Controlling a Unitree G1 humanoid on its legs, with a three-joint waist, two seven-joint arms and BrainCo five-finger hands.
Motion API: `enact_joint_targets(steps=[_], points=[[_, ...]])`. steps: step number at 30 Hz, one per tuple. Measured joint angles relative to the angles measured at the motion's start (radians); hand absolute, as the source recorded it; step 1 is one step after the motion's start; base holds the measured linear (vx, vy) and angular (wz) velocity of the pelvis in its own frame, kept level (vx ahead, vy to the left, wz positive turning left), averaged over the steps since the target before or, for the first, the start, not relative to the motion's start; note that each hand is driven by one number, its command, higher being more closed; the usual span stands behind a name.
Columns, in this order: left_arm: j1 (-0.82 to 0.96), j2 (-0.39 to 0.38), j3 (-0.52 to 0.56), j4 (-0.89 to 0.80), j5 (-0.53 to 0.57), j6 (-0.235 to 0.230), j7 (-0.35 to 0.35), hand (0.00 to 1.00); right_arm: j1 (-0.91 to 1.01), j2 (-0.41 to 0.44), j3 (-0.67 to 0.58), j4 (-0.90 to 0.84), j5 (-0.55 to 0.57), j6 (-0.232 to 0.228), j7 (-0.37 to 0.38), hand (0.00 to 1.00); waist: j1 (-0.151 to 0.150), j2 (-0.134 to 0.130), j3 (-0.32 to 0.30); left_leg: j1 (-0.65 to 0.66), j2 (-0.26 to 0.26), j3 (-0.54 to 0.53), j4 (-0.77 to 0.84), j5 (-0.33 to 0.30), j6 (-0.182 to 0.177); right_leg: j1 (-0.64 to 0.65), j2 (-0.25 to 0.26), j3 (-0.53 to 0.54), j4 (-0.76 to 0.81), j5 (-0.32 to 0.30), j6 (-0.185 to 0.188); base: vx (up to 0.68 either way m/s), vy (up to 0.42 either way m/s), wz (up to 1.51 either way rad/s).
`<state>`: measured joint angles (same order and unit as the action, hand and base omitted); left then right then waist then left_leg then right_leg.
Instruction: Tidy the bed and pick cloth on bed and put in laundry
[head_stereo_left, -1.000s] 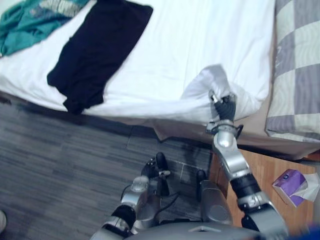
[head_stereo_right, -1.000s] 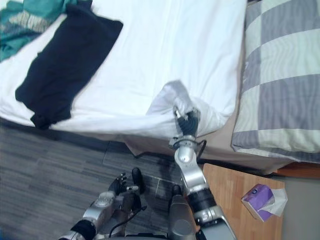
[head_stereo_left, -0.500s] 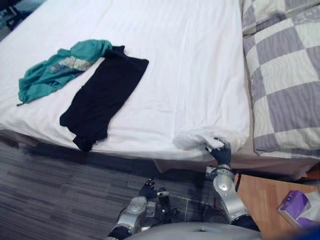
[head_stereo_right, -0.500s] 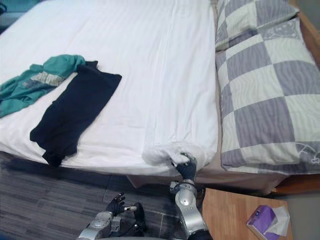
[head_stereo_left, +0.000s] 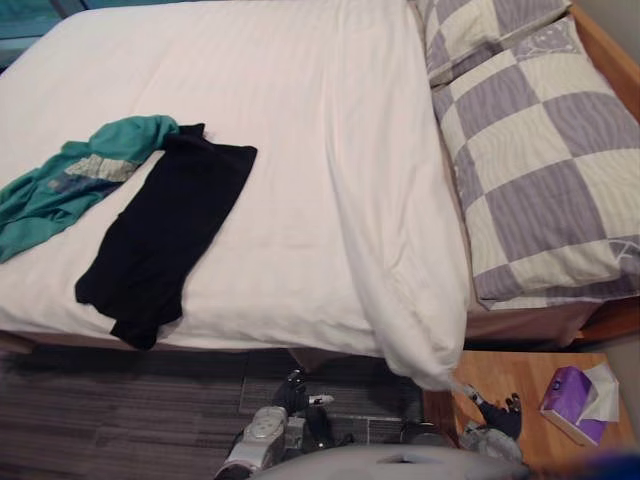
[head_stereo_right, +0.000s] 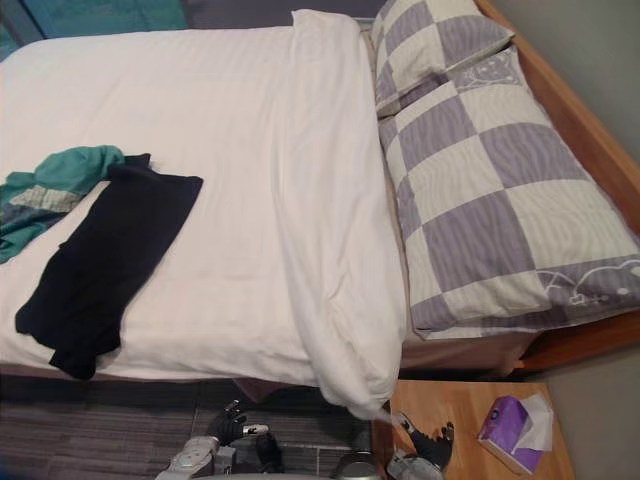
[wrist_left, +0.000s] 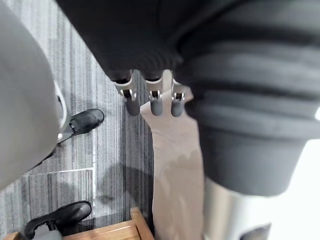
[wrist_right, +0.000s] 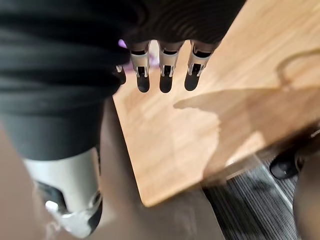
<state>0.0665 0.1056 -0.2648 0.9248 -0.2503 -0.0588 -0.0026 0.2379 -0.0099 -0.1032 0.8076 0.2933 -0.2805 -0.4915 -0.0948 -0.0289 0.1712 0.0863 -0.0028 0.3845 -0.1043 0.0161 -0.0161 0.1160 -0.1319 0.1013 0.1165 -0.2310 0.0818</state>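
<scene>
Clothes lie at the left of the frame, two of them: one black cloth (head_stereo_left: 165, 235) and one green cloth (head_stereo_left: 70, 185), touching, both on the white bed (head_stereo_left: 330, 150). Two checked pillows (head_stereo_left: 540, 170) sit at the upper right. One purple box (head_stereo_left: 580, 400) rests on one wooden table (head_stereo_left: 500, 372) at the lower right. The right hand (head_stereo_left: 497, 415) hangs over that table and the left hand (head_stereo_left: 295, 385) hangs at the bottom middle, both with straight, loose fingers.

L hand (head_stereo_right: 228, 424) low, fingers relaxed; R hand (head_stereo_left: 497, 417) low, fingers straight, both empty
</scene>
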Motion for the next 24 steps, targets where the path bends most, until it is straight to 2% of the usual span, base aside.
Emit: enact_joint_targets(steps=[4, 7, 9, 10, 12, 14, 17, 18, 19, 20, 21, 22, 24], points=[[-0.001, -0.001, 0.002, 0.01, 0.0, -0.002, -0.004, 0.0, -0.008, 0.004, -0.012, 0.007, -0.001, -0.05, -0.052, 0.0, 0.0, 0.009, -0.008, 0.005, 0.027, 0.012, 0.003, 0.0, -0.001, -0.002, 0.026, -0.001, 0.0, 0.027, -0.008, 0.04, -0.078, -0.1], [-0.002, -0.004, 0.012, 0.03, -0.001, -0.002, -0.02, 0.0, -0.018, 0.004, -0.031, 0.003, -0.01, -0.083, -0.127, 0.0, -0.002, 0.015, -0.015, 0.01, 0.041, 0.014, 0.001, 0.002, -0.004, 0.0, 0.04, -0.001, 0.003, 0.035, -0.018, -0.01, -0.095, -0.05], [-0.002, -0.004, 0.012, 0.032, -0.001, 0.0, -0.023, 0.0, -0.024, 0.002, -0.056, -0.035, -0.063, -0.094, -0.212, 0.0, -0.004, 0.02, -0.018, 0.01, 0.046, 0.014, 0.0, 0.006, -0.009, -0.001, 0.045, -0.001, 0.006, 0.036, -0.019, -0.04, -0.091, -0.03], [-0.002, -0.003, 0.012, 0.032, -0.001, 0.002, -0.023, 0.0, -0.028, 0.001, -0.057, -0.064, -0.07, -0.1, -0.23, 1.0, -0.004, 0.021, -0.019, 0.01, 0.046, 0.013, 0.0, 0.008, -0.01, -0.002, 0.045, -0.001, 0.006, 0.036, -0.019, -0.07, -0.073, -0.02], [-0.002, -0.002, 0.012, 0.031, -0.001, 0.013, -0.025, 0.0, -0.027, -0.001, -0.055, -0.215, -0.104, -0.129, -0.247, 1.0, -0.01, 0.022, -0.019, 0.008, 0.047, 0.011, -0.001, 0.014, -0.01, -0.005, 0.045, -0.001, 0.007, 0.036, -0.019, -0.08, -0.056, -0.01], [-0.002, -0.001, 0.011, 0.03, 0.0, 0.026, -0.027, 0.0, -0.032, -0.002, -0.049, -0.345, -0.124, -0.153, -0.226, 1.0, -0.013, 0.023, -0.02, 0.0, 0.045, 0.003, -0.001, 0.021, -0.008, -0.011, 0.044, -0.006, 0.008, 0.036, -0.019, -0.13, -0.049, 0.09], [0.006, 0.003, 0.009, -0.001, 0.007, 0.058, -0.03, 0.0, -0.053, -0.009, 0.005, -0.646, -0.137, -0.192, -0.065, 1.0, -0.01, 0.026, -0.022, -0.019, 0.038, -0.01, -0.001, 0.027, -0.008, -0.027, 0.035, -0.007, 0.014, 0.022, -0.019, -0.13, -0.023, 0.11], [0.009, 0.003, 0.008, -0.004, 0.007, 0.064, -0.03, 0.0, -0.063, -0.015, 0.037, -0.724, -0.127, -0.217, 0.027, 1.0, -0.01, 0.026, -0.022, -0.024, 0.036, -0.013, -0.001, 0.028, -0.009, -0.034, 0.03, -0.007, 0.021, 0.013, -0.017, -0.12, -0.016, 0.1], [0.013, 0.006, 0.002, -0.012, 0.007, 0.073, -0.03, 0.0, -0.084, -0.03, 0.082, -0.804, -0.069, -0.23, 0.18, 1.0, -0.008, 0.03, -0.025, -0.026, 0.032, -0.019, -0.001, 0.033, -0.004, -0.038, 0.027, -0.008, 0.03, 0.009, -0.015, -0.11, -0.014, 0.12], [0.013, 0.009, -0.009, -0.015, 0.007, 0.074, -0.029, 0.0, -0.089, -0.031, 0.101, -0.829, -0.019, -0.23, 0.267, 1.0, -0.005, 0.029, -0.027, -0.026, 0.029, -0.023, -0.001, 0.033, -0.003, -0.038, 0.025, -0.008, 0.032, 0.007, -0.014, -0.1, -0.008, 0.12], [0.016, 0.01, -0.011, -0.018, 0.006, 0.073, -0.028, 0.0, -0.098, -0.029, 0.12, -0.848, 0.041, -0.229, 0.371, 1.0, 0.001, 0.028, -0.032, -0.026, 0.026, -0.027, -0.001, 0.033, -0.003, -0.036, 0.022, -0.008, 0.032, 0.007, -0.013, -0.04, 0.004, 0.14], [0.021, 0.011, -0.011, -0.026, 0.006, 0.071, -0.02, 0.0, -0.106, -0.028, 0.14, -0.864, 0.133, -0.208, 0.508, 1.0, 0.004, 0.026, -0.036, -0.026, 0.02, -0.037, -0.001, 0.034, -0.001, -0.033, 0.018, -0.012, 0.032, 0.006, -0.011, -0.03, 0.003, 0.19], [0.033, 0.018, -0.011, -0.042, 0.006, 0.07, -0.019, 0.0, -0.127, -0.029, 0.163, -0.872, 0.261, -0.139, 0.678, 1.0, 0.002, 0.023, -0.037, -0.027, 0.009, -0.054, -0.001, 0.037, 0.009, -0.023, 0.007, -0.035, 0.031, 0.003, -0.007, -0.01, -0.003, 0.25]])
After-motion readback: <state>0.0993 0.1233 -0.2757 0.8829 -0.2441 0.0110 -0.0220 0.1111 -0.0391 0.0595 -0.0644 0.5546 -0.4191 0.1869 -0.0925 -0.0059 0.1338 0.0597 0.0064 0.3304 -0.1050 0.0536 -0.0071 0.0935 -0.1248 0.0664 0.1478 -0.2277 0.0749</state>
